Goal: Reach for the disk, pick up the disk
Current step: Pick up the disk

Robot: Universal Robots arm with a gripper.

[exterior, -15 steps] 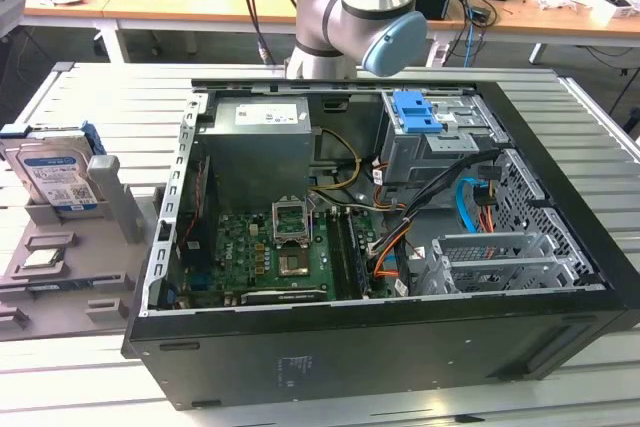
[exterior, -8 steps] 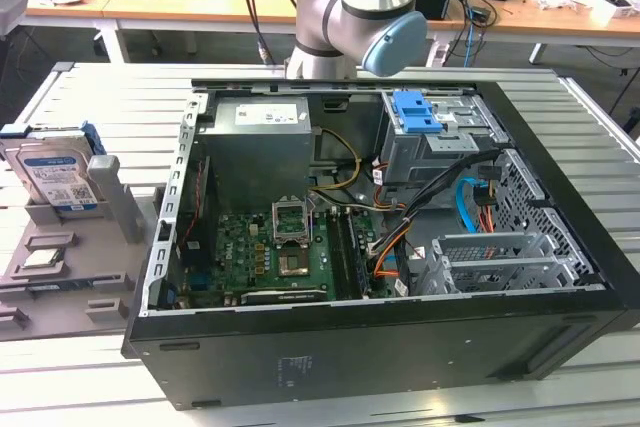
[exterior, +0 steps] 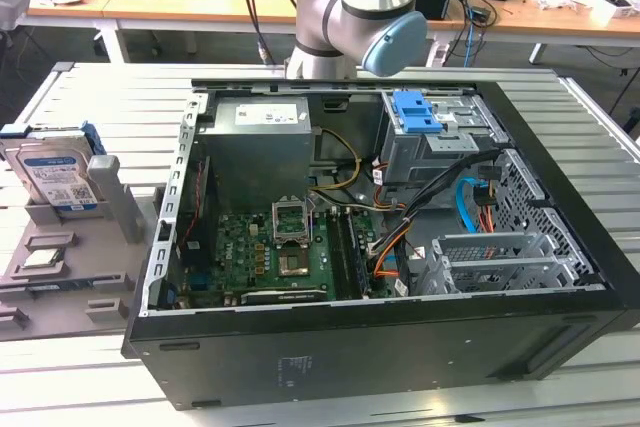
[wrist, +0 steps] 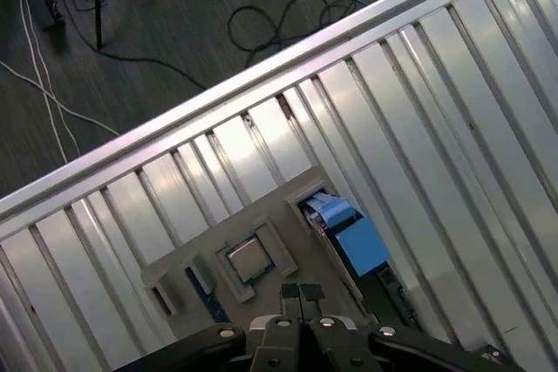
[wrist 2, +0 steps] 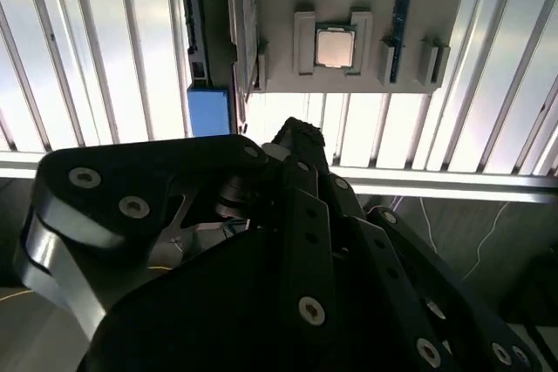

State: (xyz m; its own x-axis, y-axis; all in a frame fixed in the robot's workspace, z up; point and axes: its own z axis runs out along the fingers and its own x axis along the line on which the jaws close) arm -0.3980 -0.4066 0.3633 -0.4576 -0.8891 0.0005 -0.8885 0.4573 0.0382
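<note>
The disk (exterior: 55, 172) stands on edge in a slot of a grey holder tray (exterior: 70, 292) at the exterior view's left, its white-and-blue label facing the camera. In the first wrist view the disk (wrist: 331, 213) is seen edge-on with its blue carrier rail (wrist: 362, 246), some way beyond my gripper (wrist: 301, 295). The fingertips sit together with nothing between them. The second wrist view shows the dark gripper (wrist 2: 301, 138) hanging apart from the disk (wrist 2: 247, 32) and its blue rail (wrist 2: 209, 111).
An open black computer case (exterior: 380, 347) takes up the middle of the slatted metal table (exterior: 100, 97). A square grey chip (wrist: 250, 259) lies in the tray beside the disk. Cables run over the floor (wrist: 131, 32) past the table edge. The arm's elbow (exterior: 360, 17) rises behind the case.
</note>
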